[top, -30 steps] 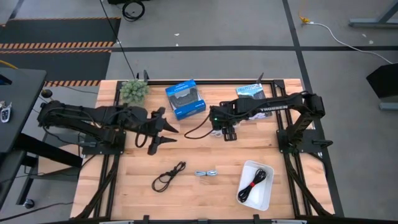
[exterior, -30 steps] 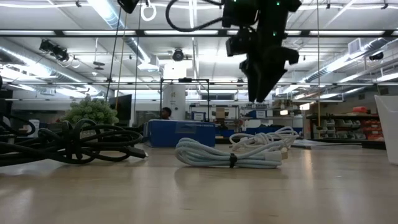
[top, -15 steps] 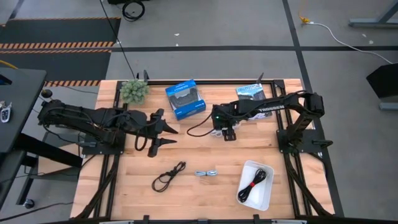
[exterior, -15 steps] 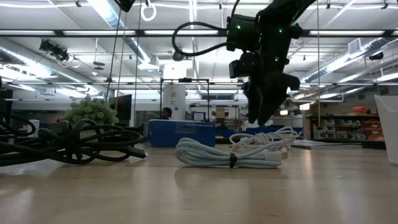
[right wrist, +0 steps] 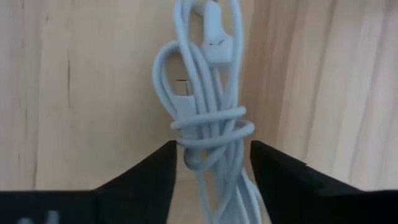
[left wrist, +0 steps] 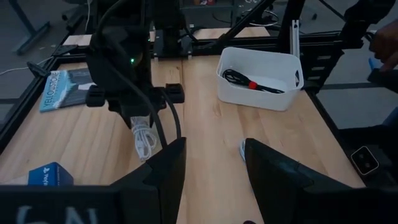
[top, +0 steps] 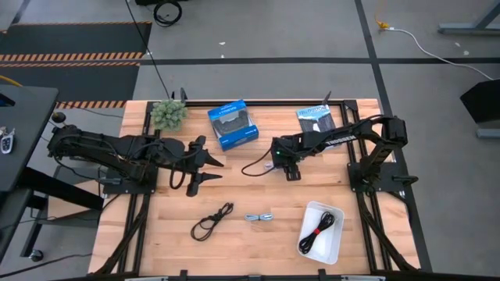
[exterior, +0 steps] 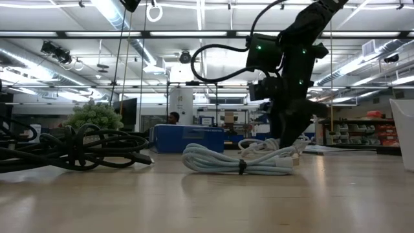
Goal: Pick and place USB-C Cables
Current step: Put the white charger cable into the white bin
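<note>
My right gripper [right wrist: 212,149] is open and points down over the white coiled cable [right wrist: 208,121], one finger on each side of its wrapped middle. In the low view the right gripper [exterior: 288,137] has its fingertips down at the white cable [exterior: 275,146] lying on the table. In the high view the right gripper [top: 287,168] hides this cable. The short grey cable [top: 259,218] and the loose black cable [top: 212,221] lie near the table's front. The black-and-red cable [top: 321,230] lies in the white bin [top: 309,211]. My left gripper [top: 205,172] waits open at mid-left.
A blue box [top: 233,125], a dark flat packet [top: 315,117] and a small green plant [top: 168,114] sit along the far edge. The white bin [left wrist: 281,62] stands at the near right. Bare wood lies between the two arms and in front of them.
My right gripper has come down from well above the table to the white cable, and its fingertips now stand at table height around the coil. It has also shifted slightly toward the table's right. The cables have not moved.
</note>
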